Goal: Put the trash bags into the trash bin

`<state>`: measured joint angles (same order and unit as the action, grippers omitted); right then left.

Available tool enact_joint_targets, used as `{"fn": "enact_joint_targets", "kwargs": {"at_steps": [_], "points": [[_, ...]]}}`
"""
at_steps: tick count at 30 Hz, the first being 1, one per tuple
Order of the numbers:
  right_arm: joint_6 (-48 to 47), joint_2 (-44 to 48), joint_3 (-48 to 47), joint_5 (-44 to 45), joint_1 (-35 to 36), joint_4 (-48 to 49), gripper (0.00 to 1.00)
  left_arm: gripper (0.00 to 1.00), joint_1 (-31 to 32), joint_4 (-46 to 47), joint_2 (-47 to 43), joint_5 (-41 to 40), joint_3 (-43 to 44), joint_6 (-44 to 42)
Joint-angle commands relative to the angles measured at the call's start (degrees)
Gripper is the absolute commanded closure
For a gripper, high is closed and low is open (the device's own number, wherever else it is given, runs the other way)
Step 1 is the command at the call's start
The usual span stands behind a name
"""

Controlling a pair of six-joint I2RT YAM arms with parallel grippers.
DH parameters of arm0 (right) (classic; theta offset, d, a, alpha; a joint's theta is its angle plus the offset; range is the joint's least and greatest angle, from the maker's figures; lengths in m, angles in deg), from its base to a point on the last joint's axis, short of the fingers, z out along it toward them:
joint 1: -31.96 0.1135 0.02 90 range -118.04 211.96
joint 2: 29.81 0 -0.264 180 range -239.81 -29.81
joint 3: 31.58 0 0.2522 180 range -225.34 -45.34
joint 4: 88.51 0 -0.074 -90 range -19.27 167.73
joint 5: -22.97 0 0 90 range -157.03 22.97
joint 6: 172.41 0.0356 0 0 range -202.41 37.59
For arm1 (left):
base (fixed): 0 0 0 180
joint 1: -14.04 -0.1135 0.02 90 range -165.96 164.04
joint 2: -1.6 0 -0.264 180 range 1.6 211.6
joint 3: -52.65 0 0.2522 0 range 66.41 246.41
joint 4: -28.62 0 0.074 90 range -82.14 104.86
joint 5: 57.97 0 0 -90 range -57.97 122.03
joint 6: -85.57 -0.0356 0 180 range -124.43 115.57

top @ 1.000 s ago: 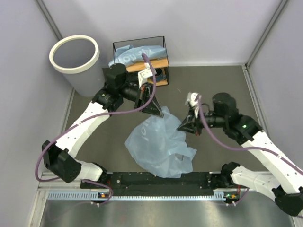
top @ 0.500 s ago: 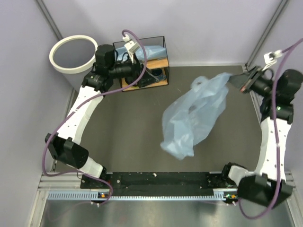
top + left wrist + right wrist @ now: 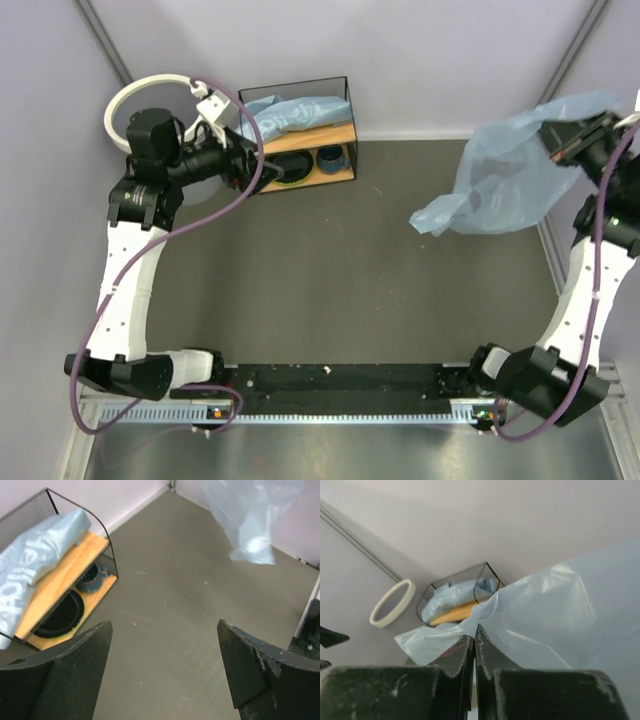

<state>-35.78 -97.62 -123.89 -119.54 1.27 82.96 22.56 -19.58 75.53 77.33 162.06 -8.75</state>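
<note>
**Three Cameras, One Table**

The top camera sits high up and looks straight down. It is far off, so it sees the whole table [image 3: 330, 290]. The arm bases are at 6 o'clock, the shelf [image 3: 322, 136] near 12, the trash bin [image 3: 110, 112] near 10.

The left wrist camera sits close behind the left gripper [image 3: 164, 625] — it looks down across the table, with the shelf at 9 o'clock and the hanging bag [image 3: 250, 515] near 1.

The right wrist camera sits right behind the right gripper [image 3: 475, 639], very near. It looks out across the room — shelf and bin near 9 o'clock.

All three views show the shelf and the hanging bag.
</note>
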Motion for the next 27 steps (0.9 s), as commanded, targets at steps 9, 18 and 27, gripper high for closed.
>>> {"fn": "enact_joint_targets", "kwargs": {"at_steps": [9, 18, 27], "points": [[-53.57, 11.57, 25.28, 5.04, -0.85, -47.59, 1.0, 0.18, 0.8, -10.3, -3.71, 7.43, -14.97, -9.22], [-70.69, -1.61, 13.25, 25.16, -3.75, -58.03, 1.0, 0.23, 2.47, -8.28, -3.88, 5.68, -19.36, -7.28], [-92.68, -10.77, 1.21, 25.28, -8.06, -80.28, 0.01, 0.1, 2.04, -10.29, -6.16, 0.68, -17.27, -6.23]]}}
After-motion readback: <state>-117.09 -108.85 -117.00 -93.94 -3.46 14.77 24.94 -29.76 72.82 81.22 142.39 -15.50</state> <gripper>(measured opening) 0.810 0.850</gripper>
